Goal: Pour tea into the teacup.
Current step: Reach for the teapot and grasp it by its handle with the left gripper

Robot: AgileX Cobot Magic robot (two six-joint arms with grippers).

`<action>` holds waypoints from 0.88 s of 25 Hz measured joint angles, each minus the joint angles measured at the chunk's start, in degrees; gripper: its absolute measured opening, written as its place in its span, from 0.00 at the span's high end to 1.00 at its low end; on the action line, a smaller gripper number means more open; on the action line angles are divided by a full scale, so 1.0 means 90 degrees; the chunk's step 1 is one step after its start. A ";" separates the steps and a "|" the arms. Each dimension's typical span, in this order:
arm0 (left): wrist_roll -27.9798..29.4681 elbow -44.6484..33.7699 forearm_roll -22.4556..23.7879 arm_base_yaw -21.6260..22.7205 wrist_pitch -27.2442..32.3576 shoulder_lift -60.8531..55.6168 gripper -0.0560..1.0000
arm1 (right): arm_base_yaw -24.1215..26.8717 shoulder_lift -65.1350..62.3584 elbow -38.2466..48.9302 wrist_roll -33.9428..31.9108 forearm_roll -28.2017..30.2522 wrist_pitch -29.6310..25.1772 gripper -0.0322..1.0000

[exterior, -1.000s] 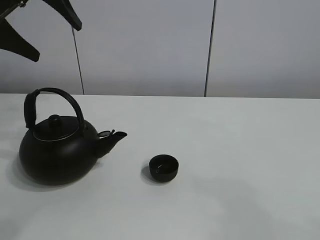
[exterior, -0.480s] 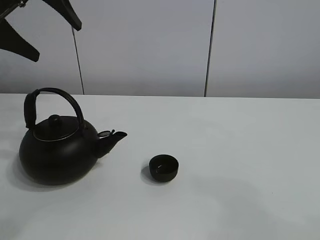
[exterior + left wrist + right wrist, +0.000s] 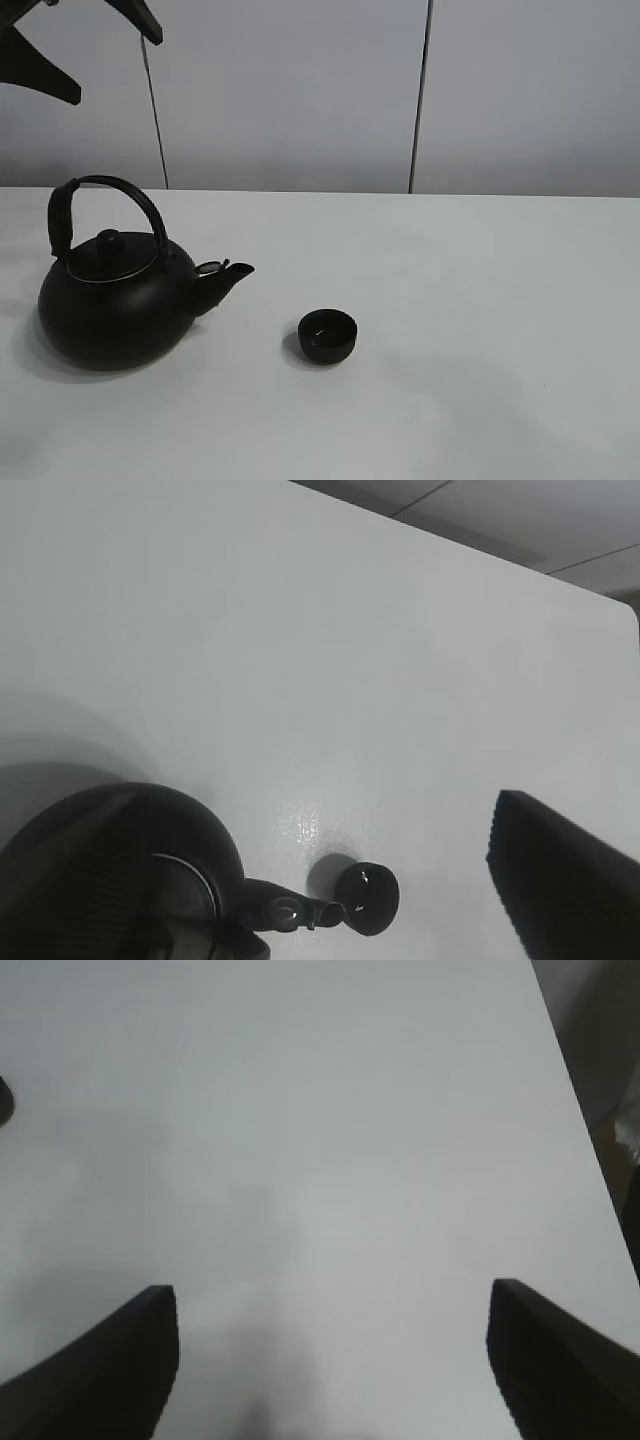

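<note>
The left gripper [image 3: 115, 68] hangs high above the kettle [image 3: 115, 300], its fingers spread wide and empty. The right gripper [image 3: 330, 1360] is parted over the table [image 3: 500, 300] and holds nothing. The teacup [image 3: 327, 335] stands upright near the kettle's spout, not touching it.

My left claw [image 3: 112, 67] has gone up a little bit. It hangs high over the kettle [image 3: 112, 305], and now it is a tiny bit farther above the kettle than it was a second ago. My two black fingers [image 3: 40, 75] have slid up toward the top corner of the high view, so less of them shows there now. The move is very small.
</note>
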State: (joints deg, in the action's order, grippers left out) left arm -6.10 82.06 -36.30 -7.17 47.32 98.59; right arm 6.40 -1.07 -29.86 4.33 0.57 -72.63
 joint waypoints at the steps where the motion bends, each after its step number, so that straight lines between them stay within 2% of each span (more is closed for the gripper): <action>1: -0.0017 0.0000 0.0023 0.0000 -0.0053 -0.0006 0.33 | 0.0000 0.0000 0.0000 0.0000 0.0000 0.0000 0.41; 4: -0.0329 -0.0220 0.0475 -0.0059 -0.0538 -0.0225 0.33 | 0.0000 0.0000 0.0000 0.0000 -0.0006 0.0000 0.41; 7: -0.0790 -0.1240 0.0965 -0.0267 -0.2022 -0.0997 0.33 | 0.0000 0.0000 0.0000 0.0000 -0.0006 0.0000 0.41; 10: -0.1178 -0.2868 0.1033 -0.0485 -0.4034 -0.1744 0.33 | 0.0000 0.0000 0.0000 0.0000 -0.0018 0.0000 0.41; 13: -0.1293 -0.4669 0.1214 -0.0727 -0.6633 -0.2093 0.33 | 0.0000 0.0000 0.0000 0.0000 -0.0018 0.0000 0.41; 17: -0.1101 -0.6560 0.2030 -0.1049 -0.9765 -0.2149 0.33 | 0.0000 0.0000 0.0000 0.0000 -0.0018 0.0000 0.41; 20: -0.0567 -0.7324 0.2596 -0.1060 -1.1057 -0.2163 0.33 | 0.0000 0.0000 0.0000 0.0000 -0.0018 0.0000 0.41; 22: -0.0342 -0.7592 0.2709 -0.1060 -1.1325 -0.2042 0.33 | 0.0000 0.0000 0.0000 0.0000 -0.0018 0.0000 0.41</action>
State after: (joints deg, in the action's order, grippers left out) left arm -9.18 13.73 -11.92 -16.71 -54.61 80.21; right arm 6.40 -1.07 -29.86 4.33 0.40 -72.63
